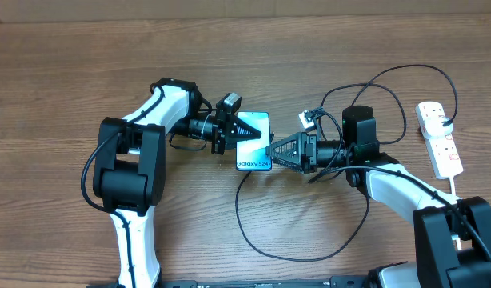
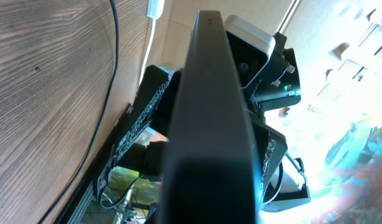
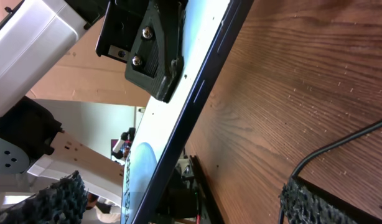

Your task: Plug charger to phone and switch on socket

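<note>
The phone (image 1: 253, 142), its blue screen up, is held tilted above the table with my left gripper (image 1: 229, 132) shut on its left end. In the left wrist view its dark edge (image 2: 209, 112) fills the middle and hides my fingers. My right gripper (image 1: 279, 152) stands open at the phone's right end, one finger (image 3: 60, 196) on each side of the phone's edge (image 3: 197, 93). The charger (image 1: 309, 258) loops over the table below and runs past my right finger (image 3: 315, 205); its tip I cannot make out. The socket (image 1: 439, 138) lies far right.
A black plug (image 1: 445, 122) sits in the white strip, and a white cord (image 1: 456, 182) leaves its near end. Another loop of black cable (image 1: 405, 70) arcs behind the right arm. The cable (image 2: 113, 37) and white cord (image 2: 155, 12) also show from the left wrist.
</note>
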Motion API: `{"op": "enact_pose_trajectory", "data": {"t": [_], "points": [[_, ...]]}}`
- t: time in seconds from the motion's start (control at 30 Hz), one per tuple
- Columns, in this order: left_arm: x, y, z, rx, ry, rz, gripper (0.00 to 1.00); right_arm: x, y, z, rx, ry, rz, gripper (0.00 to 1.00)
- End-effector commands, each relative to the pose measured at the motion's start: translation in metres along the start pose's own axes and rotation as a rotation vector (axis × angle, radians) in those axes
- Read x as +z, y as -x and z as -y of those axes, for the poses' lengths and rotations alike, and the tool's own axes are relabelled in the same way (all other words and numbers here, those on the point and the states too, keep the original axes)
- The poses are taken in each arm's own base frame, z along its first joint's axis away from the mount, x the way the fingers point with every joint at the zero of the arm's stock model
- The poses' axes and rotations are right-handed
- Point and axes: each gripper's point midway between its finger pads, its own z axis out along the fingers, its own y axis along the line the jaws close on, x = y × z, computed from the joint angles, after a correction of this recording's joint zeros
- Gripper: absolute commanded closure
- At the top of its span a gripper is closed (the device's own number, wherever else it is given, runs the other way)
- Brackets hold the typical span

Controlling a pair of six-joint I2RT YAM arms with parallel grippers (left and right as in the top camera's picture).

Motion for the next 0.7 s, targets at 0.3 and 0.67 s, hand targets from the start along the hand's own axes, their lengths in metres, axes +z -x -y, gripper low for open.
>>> {"op": "enact_pose_trajectory", "data": {"t": [0.3,0.67], "points": [[-0.021,0.009,0.016,0.054,-0.052,0.059,0.96,-0.001,0.003,0.003,0.052,-0.013,0.015,0.00],[-0.094,0.015,0.003,0.000,-0.008,0.214,0.96,-0.002,0.037,0.022,0.206,-0.292,0.119,0.01]]}}
